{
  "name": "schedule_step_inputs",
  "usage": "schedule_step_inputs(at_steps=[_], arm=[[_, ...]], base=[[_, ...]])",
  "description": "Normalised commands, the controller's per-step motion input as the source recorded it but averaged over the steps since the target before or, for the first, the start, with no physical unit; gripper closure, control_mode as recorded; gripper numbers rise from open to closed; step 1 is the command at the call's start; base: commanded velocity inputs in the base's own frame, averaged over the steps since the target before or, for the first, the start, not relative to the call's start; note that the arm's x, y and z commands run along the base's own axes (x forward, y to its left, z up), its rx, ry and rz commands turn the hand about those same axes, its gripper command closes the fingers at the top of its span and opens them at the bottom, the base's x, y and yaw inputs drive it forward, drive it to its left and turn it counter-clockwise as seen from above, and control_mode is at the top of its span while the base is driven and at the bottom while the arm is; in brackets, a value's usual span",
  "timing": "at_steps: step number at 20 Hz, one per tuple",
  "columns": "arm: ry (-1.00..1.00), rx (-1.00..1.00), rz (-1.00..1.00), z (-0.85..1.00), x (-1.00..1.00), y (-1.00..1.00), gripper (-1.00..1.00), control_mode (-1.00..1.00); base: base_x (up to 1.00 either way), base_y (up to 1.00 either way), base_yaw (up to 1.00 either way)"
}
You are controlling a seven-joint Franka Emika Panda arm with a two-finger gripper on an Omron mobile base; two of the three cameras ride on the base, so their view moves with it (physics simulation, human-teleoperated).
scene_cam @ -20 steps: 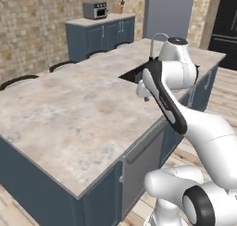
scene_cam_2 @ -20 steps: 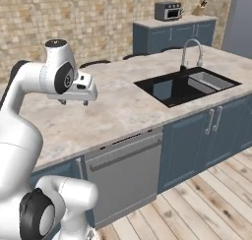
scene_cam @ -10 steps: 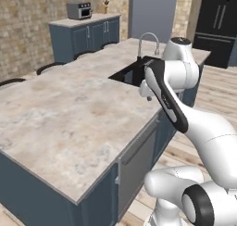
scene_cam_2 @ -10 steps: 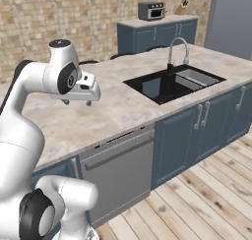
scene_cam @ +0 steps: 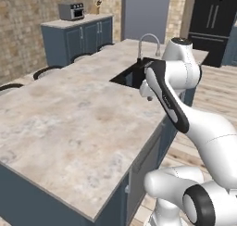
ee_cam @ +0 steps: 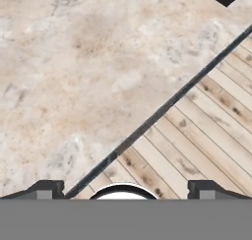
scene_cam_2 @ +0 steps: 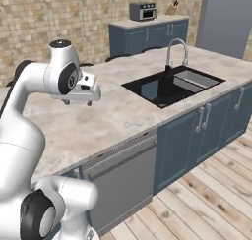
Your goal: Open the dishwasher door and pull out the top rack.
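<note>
You have one dishwasher door [scene_cam_2: 123,180], a wide flat grey panel under the pale marbled stone counter [scene_cam_2: 113,116], sitting lower centre of the right base view. It is closed flat against the cabinet run, so the rack behind it is hidden. In the left base view you see that front only edge-on, low centre, and hard to make out.

Your hand [scene_cam_2: 78,103] hangs over the counter at left of the right base view, holding nothing. In the hand view its two dark fingertips [ee_cam: 47,189] stand far apart at the bottom edge, released.

To the right you can count one black sink [scene_cam_2: 172,84] with one curved silver tap [scene_cam_2: 176,49], and three narrower blue cabinet doors [scene_cam_2: 179,145], the last cut off by the frame edge.
</note>
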Motion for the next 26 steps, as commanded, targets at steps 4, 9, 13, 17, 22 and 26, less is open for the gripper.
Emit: schedule_step_inputs(at_steps=[4,9,13,17,22,26], arm=[[0.0,0.0,0.0,0.0,0.0,0.0,-1.0,1.0],[0.0,0.0,0.0,0.0,0.0,0.0,-1.0,1.0],[0.0,0.0,0.0,0.0,0.0,0.0,-1.0,1.0],[0.0,0.0,0.0,0.0,0.0,0.0,-1.0,1.0],[0.0,0.0,0.0,0.0,0.0,0.0,-1.0,1.0],[-0.05,0.08,-0.07,-0.54,-0.05,-0.33,-1.0,-1.0]], base=[[0.03,0.24,-0.08],[-0.19,0.04,-0.06],[-0.43,0.0,-0.08],[-0.71,0.0,-0.09],[-0.11,0.0,-0.1],[0.0,-0.02,-0.02]])
